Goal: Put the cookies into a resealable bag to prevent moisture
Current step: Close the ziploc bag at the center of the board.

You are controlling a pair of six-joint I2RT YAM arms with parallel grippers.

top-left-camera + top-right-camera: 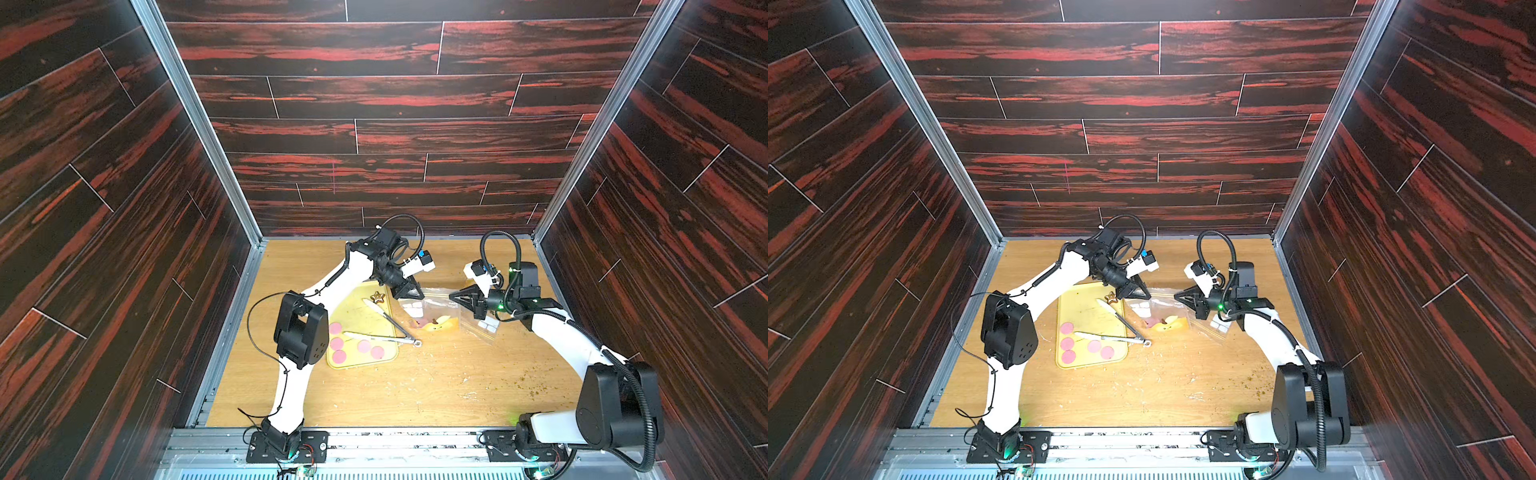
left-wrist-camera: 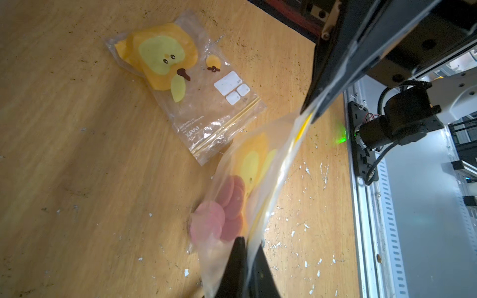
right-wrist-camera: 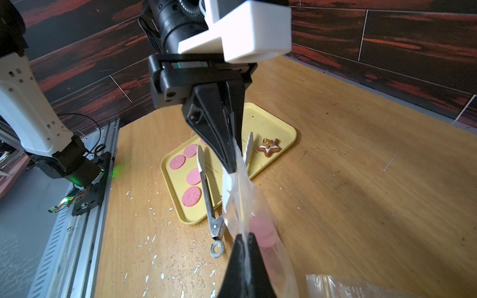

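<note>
5 pink cookies [image 1: 364, 345] lay on the yellow tray [image 1: 353, 316], with steel tongs [image 3: 206, 191] lying across it. Several more pink cookies showed through the resealable bag [image 2: 258, 160], bunched at its lower end. The left gripper [image 3: 231, 167] and the right gripper [image 2: 307, 114] were each pinched tight on the bag's top edge, stretching it between them. A spare bag [image 2: 206, 103] lay flat on the table [image 1: 415, 386] nearby.

Glossy, crinkled clear-plastic bag [image 2: 247, 180] and a spare bag [image 2: 196, 103] like it at 3 o'clock from the matt yellow plastic tray [image 3: 273, 126], shiny metal tongs [image 3: 205, 185], matt pink embossed cookies [image 3: 191, 196], all on a scuffed, matt wood-grain table [image 1: 395, 390] flecked white
</note>
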